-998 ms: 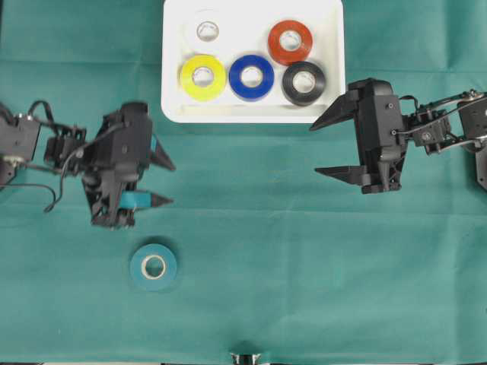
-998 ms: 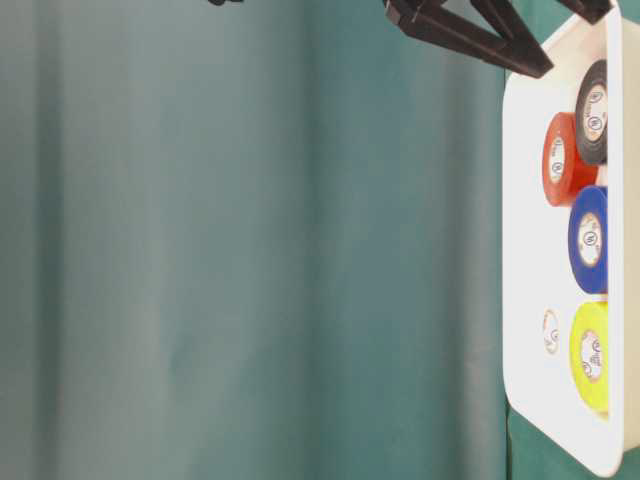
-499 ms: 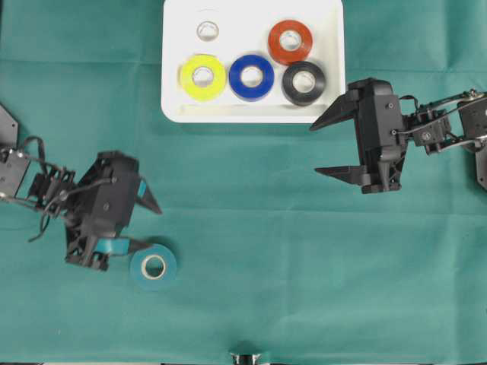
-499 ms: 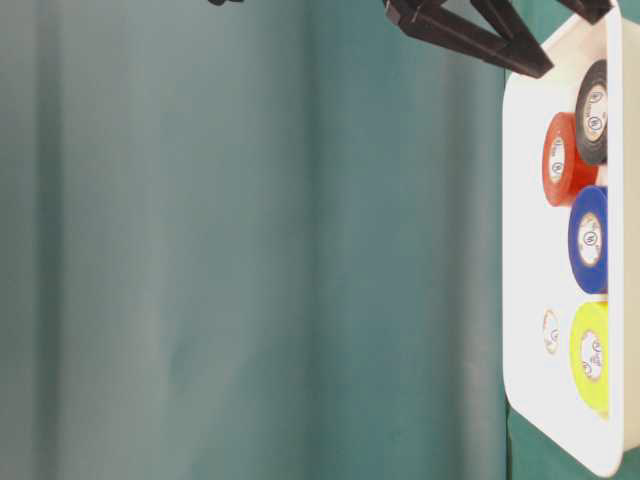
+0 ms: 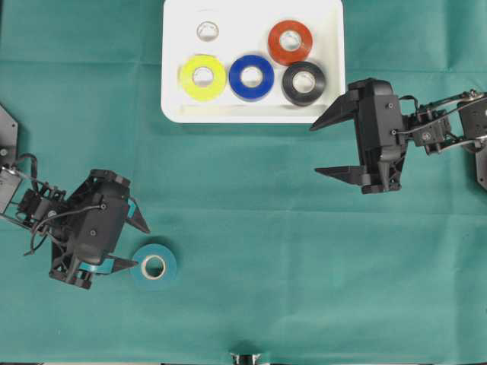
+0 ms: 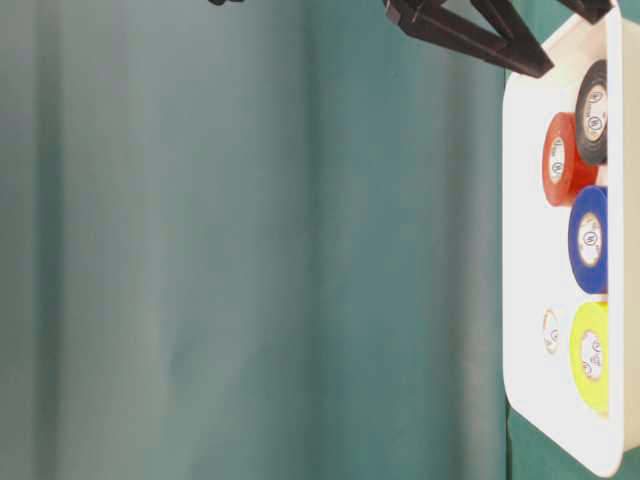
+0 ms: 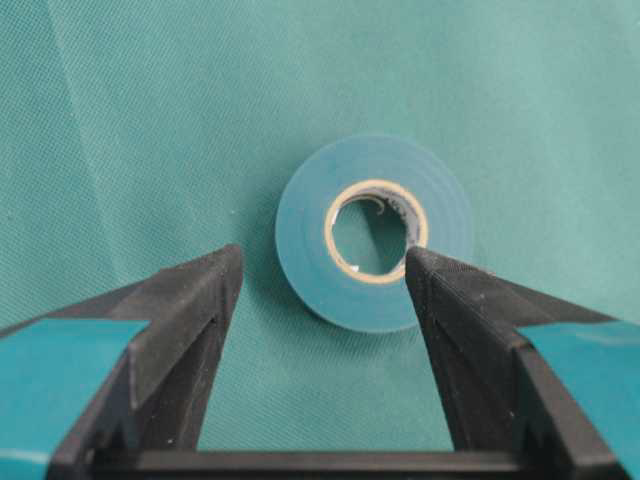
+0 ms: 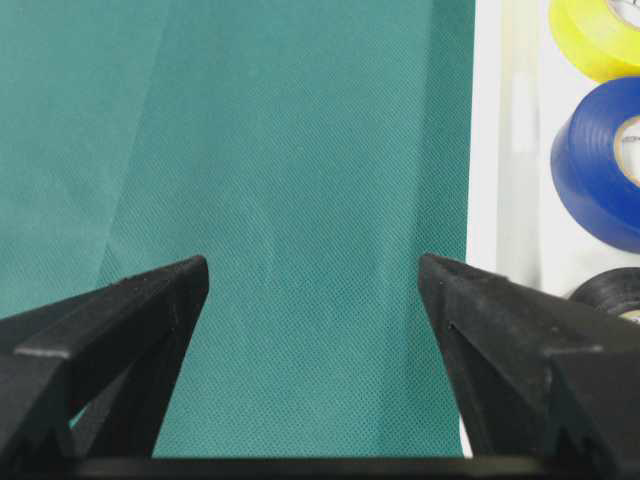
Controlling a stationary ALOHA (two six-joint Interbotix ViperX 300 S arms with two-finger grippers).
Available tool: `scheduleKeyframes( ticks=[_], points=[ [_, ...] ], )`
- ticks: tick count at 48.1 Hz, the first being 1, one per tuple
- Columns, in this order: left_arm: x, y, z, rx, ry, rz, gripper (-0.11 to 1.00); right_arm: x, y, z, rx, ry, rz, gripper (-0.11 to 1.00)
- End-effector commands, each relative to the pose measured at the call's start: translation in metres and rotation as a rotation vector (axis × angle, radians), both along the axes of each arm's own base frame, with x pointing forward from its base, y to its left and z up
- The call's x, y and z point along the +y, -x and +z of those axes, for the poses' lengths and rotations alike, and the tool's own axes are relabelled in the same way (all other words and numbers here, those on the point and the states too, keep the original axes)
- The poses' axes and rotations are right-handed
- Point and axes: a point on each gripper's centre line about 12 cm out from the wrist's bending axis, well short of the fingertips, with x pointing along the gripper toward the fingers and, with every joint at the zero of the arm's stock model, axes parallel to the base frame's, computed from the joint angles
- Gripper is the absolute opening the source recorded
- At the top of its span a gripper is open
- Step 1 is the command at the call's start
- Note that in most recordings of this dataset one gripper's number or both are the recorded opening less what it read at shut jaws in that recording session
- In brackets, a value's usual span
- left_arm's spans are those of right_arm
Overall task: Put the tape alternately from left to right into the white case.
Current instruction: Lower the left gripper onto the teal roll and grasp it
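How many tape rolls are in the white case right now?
5 in the white case: white roll back left, red roll back right, yellow roll, blue roll and black roll along the front. The teal roll lies outside on the cloth.

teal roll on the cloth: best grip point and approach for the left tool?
The teal roll lies flat, core hole up. Come straight down and pinch the ring wall, one finger in the hole, one outside. The open left tool already lines up that way: one fingertip sits over the hole's edge.
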Motion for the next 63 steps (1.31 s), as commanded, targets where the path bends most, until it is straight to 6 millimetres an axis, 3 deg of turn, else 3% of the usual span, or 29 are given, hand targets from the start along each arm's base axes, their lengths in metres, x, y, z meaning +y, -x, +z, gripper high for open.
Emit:
scheduleKeyframes(
  ticks=[1, 36, 51, 57, 63],
  points=[
    [-0.004, -0.005, 0.002, -0.014, 0.005, -0.005, 0.69, 0.001, -0.002, 0.009, -0.033, -0.003, 0.002, 0.83],
    [-0.017, -0.036, -0.045, 0.060, -0.032, -0.002, 0.69, 0.001, -0.001, 0.008, -0.030, -0.003, 0.002, 0.83],
    [-0.013, -0.038, -0.049, 0.073, -0.040, 0.006, 0.68, 0.001, -0.001, 0.008, -0.030, -0.003, 0.002, 0.83],
    [-0.013, -0.036, -0.051, 0.079, -0.042, 0.008, 0.59, 0.001, -0.001, 0.008, -0.028, -0.003, 0.002, 0.83],
    [-0.013, -0.036, -0.051, 0.084, -0.042, 0.008, 0.27, 0.001, 0.000, 0.007, -0.025, -0.004, 0.002, 0.83]
  ],
)
